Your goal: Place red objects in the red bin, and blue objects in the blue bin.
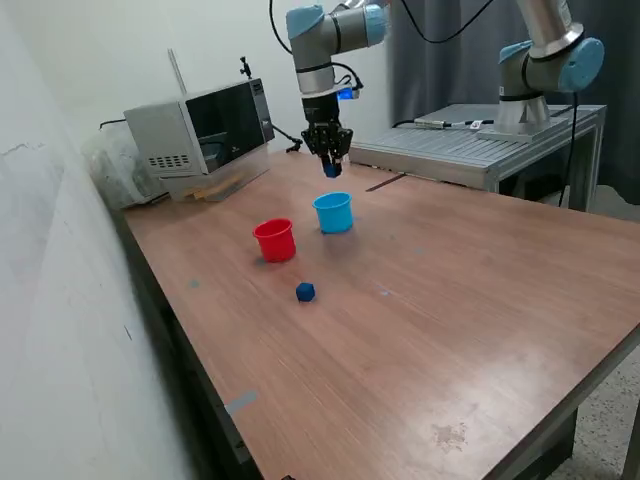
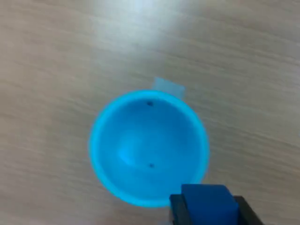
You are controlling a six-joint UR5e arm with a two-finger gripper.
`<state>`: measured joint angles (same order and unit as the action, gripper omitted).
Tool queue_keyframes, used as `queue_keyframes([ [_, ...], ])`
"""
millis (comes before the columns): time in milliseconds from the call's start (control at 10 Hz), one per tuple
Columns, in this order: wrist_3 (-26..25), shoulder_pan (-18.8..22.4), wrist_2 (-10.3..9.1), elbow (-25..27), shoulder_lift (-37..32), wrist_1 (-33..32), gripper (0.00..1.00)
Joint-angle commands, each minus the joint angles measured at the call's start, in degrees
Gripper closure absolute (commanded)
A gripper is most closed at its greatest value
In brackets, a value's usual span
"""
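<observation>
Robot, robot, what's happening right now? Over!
End effector shut on blue cube, above blue cup. Cup empty. Second blue cube on table. Nothing blocking.

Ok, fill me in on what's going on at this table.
The arm's gripper is shut on a dark blue cube and hangs above the light blue cup, which looks empty in the wrist view. A second blue cube lies on the table, in front of the red cup. No red cubes show.
</observation>
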<state>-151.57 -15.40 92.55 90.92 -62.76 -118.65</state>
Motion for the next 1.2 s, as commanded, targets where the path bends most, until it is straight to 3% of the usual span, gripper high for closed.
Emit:
queue_keyframes([
  [0, -2.14, -2.61, 0.18, -0.04, 0.01, -0.09, 1.0],
  [400, -3.46, -2.53, 0.26, 1.1, 3.07, -1.85, 1.0],
  [500, -3.55, -2.53, 0.44, 1.02, 3.6, -2.11, 0.0],
  [900, -12.23, -2.45, 2.8, 0.23, 4.58, -3.26, 0.0],
  [1100, -14.35, -0.78, 2.55, -0.29, 4.49, -3.17, 0.0],
])
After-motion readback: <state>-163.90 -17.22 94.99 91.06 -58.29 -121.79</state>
